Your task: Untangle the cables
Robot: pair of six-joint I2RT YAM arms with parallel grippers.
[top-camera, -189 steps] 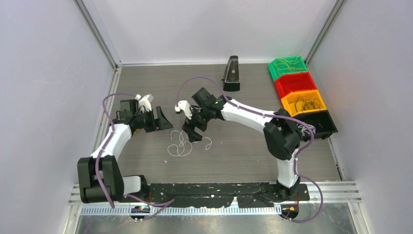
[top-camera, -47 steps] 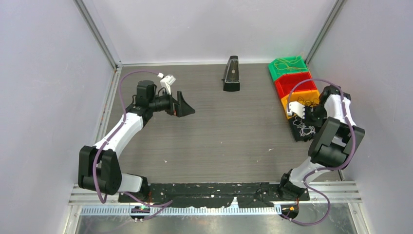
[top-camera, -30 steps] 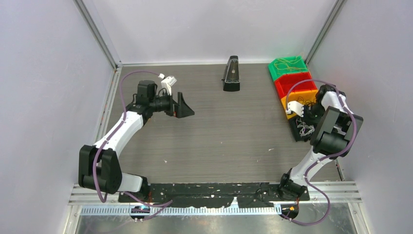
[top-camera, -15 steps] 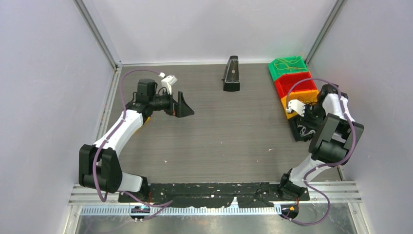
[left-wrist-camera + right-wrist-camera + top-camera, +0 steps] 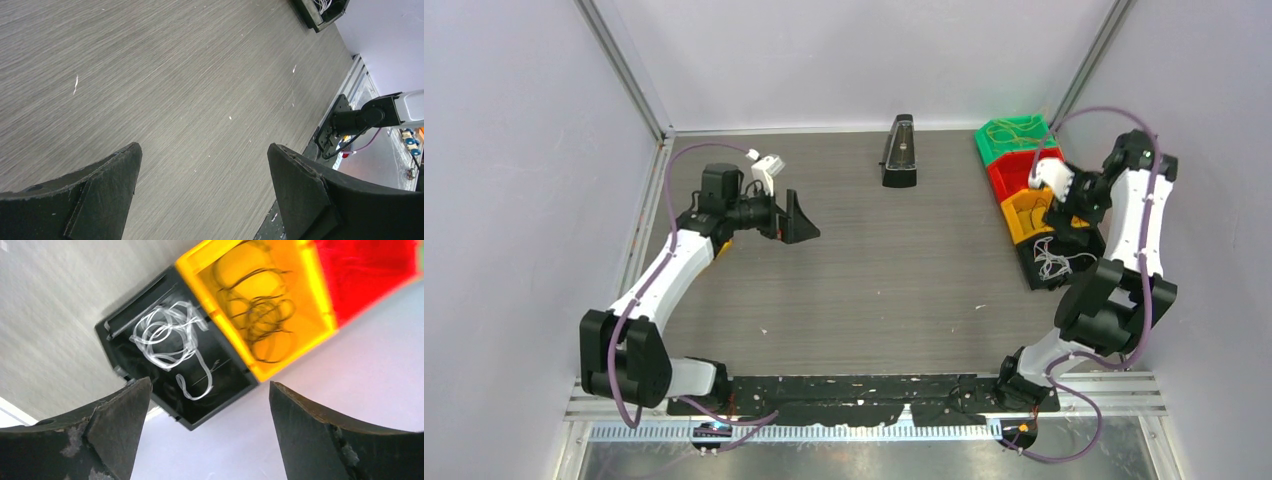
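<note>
White cables (image 5: 165,337) in black bin (image 5: 1031,270), three o'clock on table (image 5: 904,300). Above them, right gripper (image 5: 1079,205) spread wide, empty; left gripper (image 5: 799,218) equally wide toward ten o'clock. Likely drop step finished; next, look for leftover tangle.

Around me stands a plain booth: a pale, matte back wall (image 5: 854,60), a left wall (image 5: 514,200) and a right wall (image 5: 1204,130) of the same faint lilac-white, joined at the far corners by two slanting aluminium posts (image 5: 624,70). Below me lies the surface (image 5: 904,280), a grey-brown wood-grain sheet dotted with a few white specks (image 5: 76,84). It has a metal rail (image 5: 648,190) along its left side, and a black plate (image 5: 864,387) and ribbed silver strip (image 5: 854,430) along its near edge. The light is soft and even, leaving only faint shadows.
</note>
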